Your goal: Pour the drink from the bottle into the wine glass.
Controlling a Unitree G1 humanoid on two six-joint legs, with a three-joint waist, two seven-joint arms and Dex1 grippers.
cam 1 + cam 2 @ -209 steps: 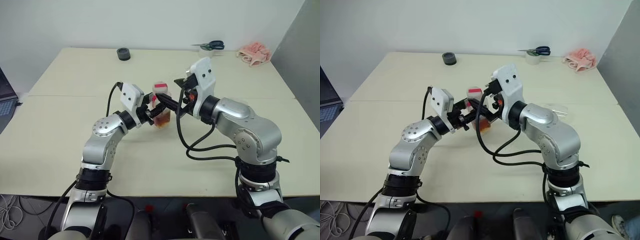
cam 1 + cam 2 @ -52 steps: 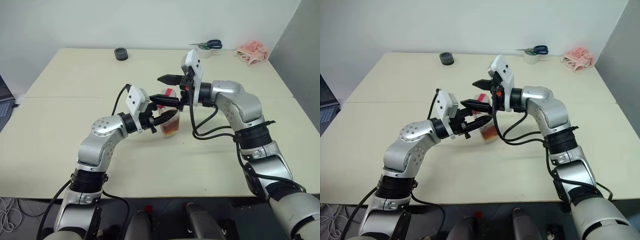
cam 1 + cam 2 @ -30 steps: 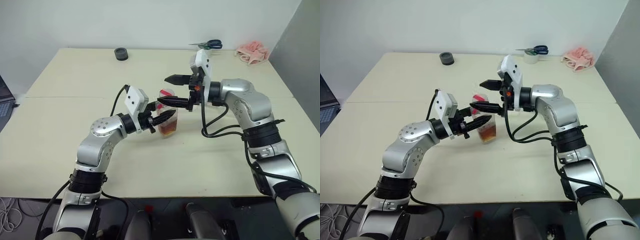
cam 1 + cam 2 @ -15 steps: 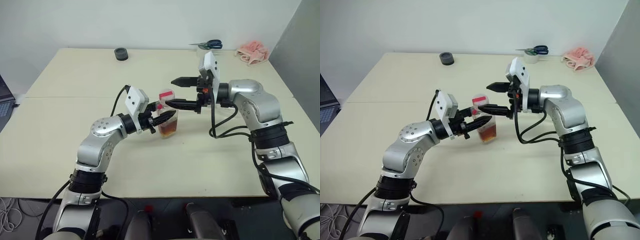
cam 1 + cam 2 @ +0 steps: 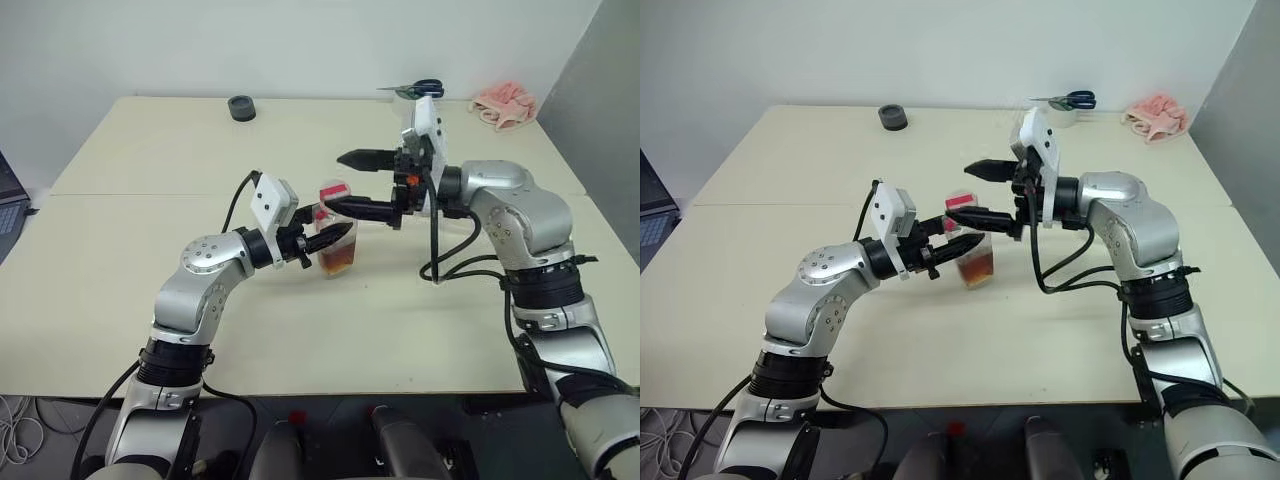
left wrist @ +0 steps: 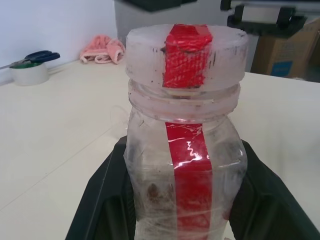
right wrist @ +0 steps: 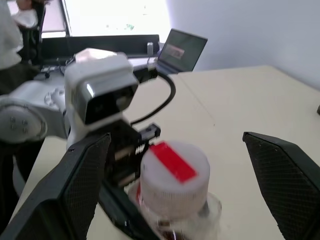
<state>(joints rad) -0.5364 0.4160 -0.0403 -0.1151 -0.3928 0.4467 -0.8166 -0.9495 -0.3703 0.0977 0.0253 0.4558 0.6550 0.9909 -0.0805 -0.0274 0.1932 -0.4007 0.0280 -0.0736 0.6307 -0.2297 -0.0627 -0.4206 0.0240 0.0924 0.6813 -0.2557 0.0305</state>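
My left claw (image 5: 330, 236) is clamped on the bottle (image 5: 336, 228), both black fingers (image 6: 102, 200) pressed to its squarish sides below the neck. Bottle is upright, lifted or resting on the table (image 5: 140, 250), cannot tell which. Cap (image 6: 186, 54) is on, whitish with a red strip across the top, and a red label strip (image 6: 191, 175) runs down the side facing the left wrist camera. The drink (image 5: 340, 260) sits low in the bottle, amber-brown, roughly the bottom third.

My right claw (image 5: 362, 184) is spread wide, holding nothing, pointing level toward the left arm. Its lower finger (image 5: 368, 209) reaches in at 3 o'clock of the cap, tip just beside it; contact is unclear. Upper finger (image 5: 362, 158) hangs well above and behind the cap. In the right wrist view the cap lies between the two fingers, nearer one of them, with the left wrist's white camera housing (image 7: 100, 90) just behind it.

Going outward on the table: a black round thing (image 5: 241, 107) at 11 o'clock from the bottle, far back edge. At 1 o'clock, far back, a tape roll (image 5: 1064, 115) with blue-handled scissors (image 5: 1076, 100) lying on it. Right of that, a pink cloth (image 5: 506, 106), crumpled, at the back corner. A laptop (image 5: 8, 200) edge shows off the table at 9 o'clock. Wine glass: a faint clear shape behind my right arm, too hidden to place it.
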